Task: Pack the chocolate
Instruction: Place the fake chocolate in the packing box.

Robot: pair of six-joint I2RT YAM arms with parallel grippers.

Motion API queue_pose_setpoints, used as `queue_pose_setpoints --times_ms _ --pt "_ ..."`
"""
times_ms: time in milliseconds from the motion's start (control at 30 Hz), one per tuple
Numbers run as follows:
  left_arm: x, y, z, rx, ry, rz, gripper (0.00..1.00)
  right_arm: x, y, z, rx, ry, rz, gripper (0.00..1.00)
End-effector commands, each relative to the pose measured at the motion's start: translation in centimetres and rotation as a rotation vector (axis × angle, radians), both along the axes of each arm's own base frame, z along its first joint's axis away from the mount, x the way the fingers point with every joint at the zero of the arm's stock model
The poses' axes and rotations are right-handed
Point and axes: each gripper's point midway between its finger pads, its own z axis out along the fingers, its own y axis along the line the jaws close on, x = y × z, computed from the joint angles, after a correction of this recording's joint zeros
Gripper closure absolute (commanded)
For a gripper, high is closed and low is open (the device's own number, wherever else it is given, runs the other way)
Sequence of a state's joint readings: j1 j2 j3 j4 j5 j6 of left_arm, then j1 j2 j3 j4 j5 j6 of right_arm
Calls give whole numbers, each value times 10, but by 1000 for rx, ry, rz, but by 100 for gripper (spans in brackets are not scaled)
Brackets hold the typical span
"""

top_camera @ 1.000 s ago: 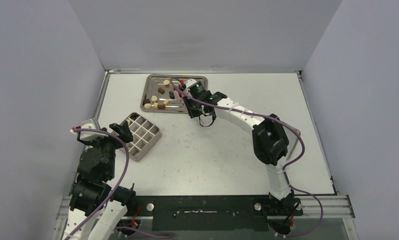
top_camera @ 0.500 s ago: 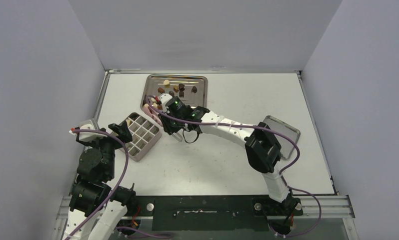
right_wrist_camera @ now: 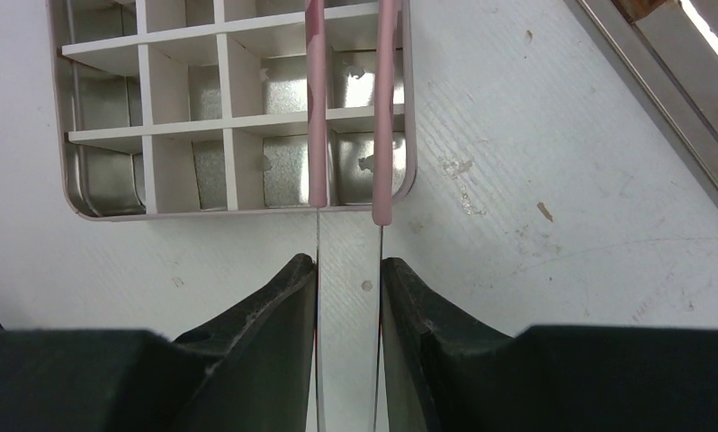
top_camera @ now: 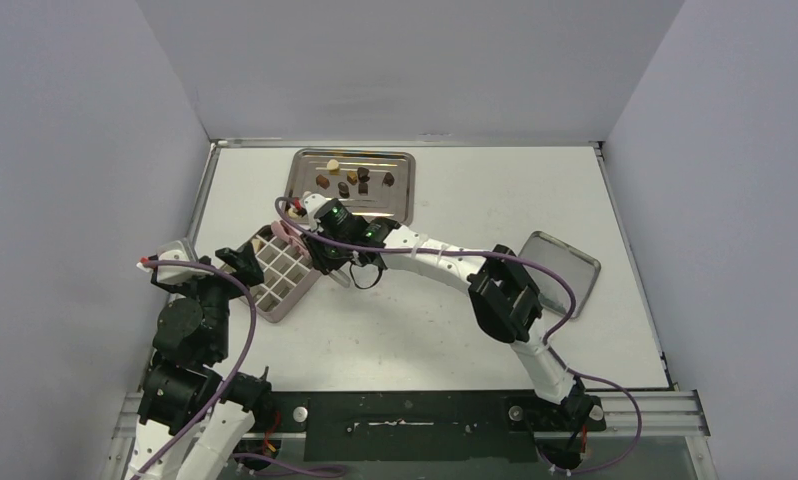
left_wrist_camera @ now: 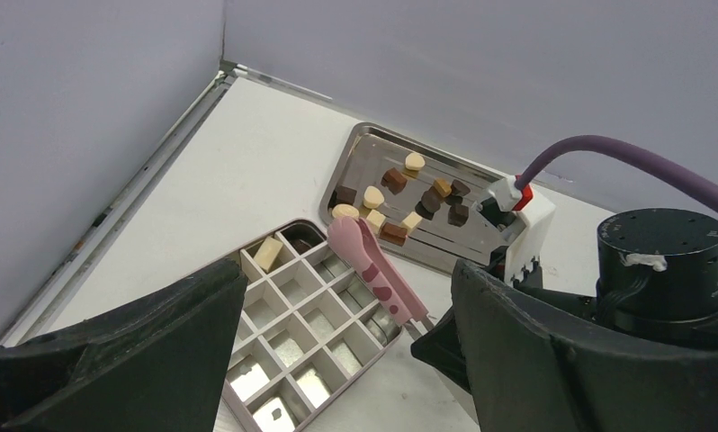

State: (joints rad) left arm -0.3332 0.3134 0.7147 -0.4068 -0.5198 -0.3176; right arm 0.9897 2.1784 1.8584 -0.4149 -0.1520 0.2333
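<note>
Several chocolate chunks (top_camera: 350, 180) in dark brown, mid brown and cream lie on the steel tray (top_camera: 403, 190) at the back; the left wrist view shows these chunks (left_wrist_camera: 418, 193) too. A cream chunk (left_wrist_camera: 267, 252) and a dark one (left_wrist_camera: 301, 243) sit in far cells of the gridded box (top_camera: 275, 297). My right gripper (top_camera: 327, 245) is shut on the pink tongs (left_wrist_camera: 373, 270), whose arms (right_wrist_camera: 317, 108) reach over the box (right_wrist_camera: 184, 121). The tong tips run out of the right wrist view, so I cannot tell if they hold anything. My left gripper (top_camera: 237, 262) stands open beside the box's left edge.
A flat steel lid (top_camera: 560, 272) lies on the table to the right. Grey walls close in the table on three sides. The right arm stretches across the middle of the table from its base at the near edge.
My right gripper has swung with the tongs from over the steel tray leftward and nearer, and now stands over the gridded box. The left arm has not moved.
</note>
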Motion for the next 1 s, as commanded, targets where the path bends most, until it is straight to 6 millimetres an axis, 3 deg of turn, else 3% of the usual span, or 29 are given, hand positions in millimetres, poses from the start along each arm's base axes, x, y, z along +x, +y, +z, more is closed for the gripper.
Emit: queue_pose_setpoints --times_ms 0,267,567,767,967 --pt "-2 2 15 -7 -51 6 18 3 22 26 77 -36 16 76" --pt "-1 2 15 -7 -52 6 18 6 19 19 45 -34 2 66" --pt "-1 2 15 -7 -51 6 18 10 13 32 43 -66 -10 64" --pt "-1 1 14 -6 -48 3 18 25 -7 42 46 -79 -51 65" --pt "0 0 14 -5 -48 -2 18 50 -45 48 40 -86 -128 65"
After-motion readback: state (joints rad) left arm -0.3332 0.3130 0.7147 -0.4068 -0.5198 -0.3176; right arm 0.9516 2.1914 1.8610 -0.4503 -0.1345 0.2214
